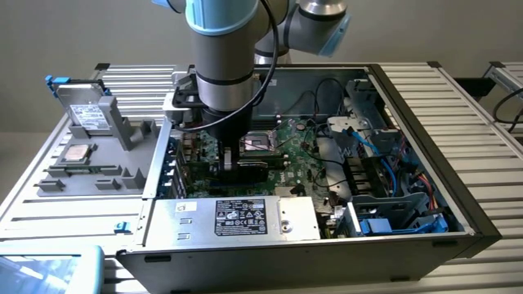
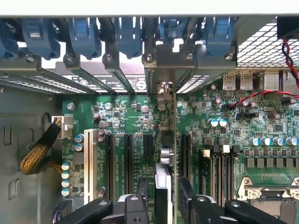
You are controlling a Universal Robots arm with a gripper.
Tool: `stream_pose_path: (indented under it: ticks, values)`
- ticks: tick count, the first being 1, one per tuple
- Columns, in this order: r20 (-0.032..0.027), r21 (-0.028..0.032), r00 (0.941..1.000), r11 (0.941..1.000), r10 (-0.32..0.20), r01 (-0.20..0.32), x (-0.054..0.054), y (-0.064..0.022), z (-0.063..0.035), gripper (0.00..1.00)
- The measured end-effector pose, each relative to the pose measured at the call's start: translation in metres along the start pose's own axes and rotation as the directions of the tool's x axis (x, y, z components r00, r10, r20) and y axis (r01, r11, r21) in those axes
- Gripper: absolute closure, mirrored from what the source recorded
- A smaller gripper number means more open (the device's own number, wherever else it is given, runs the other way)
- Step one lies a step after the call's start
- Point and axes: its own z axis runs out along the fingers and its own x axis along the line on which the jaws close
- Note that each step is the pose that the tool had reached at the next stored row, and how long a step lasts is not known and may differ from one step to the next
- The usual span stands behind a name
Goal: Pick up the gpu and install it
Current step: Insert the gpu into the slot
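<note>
The gpu (image 2: 163,186) stands on edge in a motherboard slot, seen edge-on in the wrist view, with its metal bracket (image 2: 164,91) against the case's rear wall. My gripper (image 2: 164,198) straddles the card: one black finger (image 2: 143,196) on one side, the other on the opposite side, each with a thin gap to the card, so it is open. In the exterior view the gripper (image 1: 228,164) hangs low inside the open computer case (image 1: 457,202), over the dark card (image 1: 263,166) on the green motherboard (image 1: 298,156).
A silver power supply (image 1: 245,217) sits at the case's near side. Blue cables and a drive cage (image 1: 392,205) fill the exterior view's right. Free expansion slots (image 2: 110,161), memory slots (image 2: 219,172), blue bracket clips (image 2: 126,37) and the CPU socket (image 1: 259,142) surround the card.
</note>
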Motion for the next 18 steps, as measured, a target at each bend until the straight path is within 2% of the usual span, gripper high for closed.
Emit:
stream_pose_path:
  ticks: [1, 2, 4, 10, 15, 18]
  values:
    - [-0.0001, -0.0001, 1.0000, 1.0000, 0.000, 0.000, 0.000, 0.0001, -0.0005, 0.65]
    - [0.0000, -0.0001, 1.0000, 1.0000, 0.000, 0.000, 0.000, 0.0001, -0.0014, 0.58]
    - [0.0000, -0.0001, 1.0000, 1.0000, 0.000, 0.000, 0.000, 0.0002, -0.0059, 0.58]
    - [-0.0009, 0.0000, 1.0000, 1.0000, 0.000, 0.000, 0.000, 0.0006, -0.0328, 0.58]
    - [-0.0057, -0.0002, 1.0000, 1.0000, 0.001, -0.001, 0.000, 0.0010, -0.0544, 0.58]
    - [-0.0051, 0.0002, 1.0000, 1.0000, 0.001, -0.001, 0.000, 0.0010, -0.0553, 0.58]
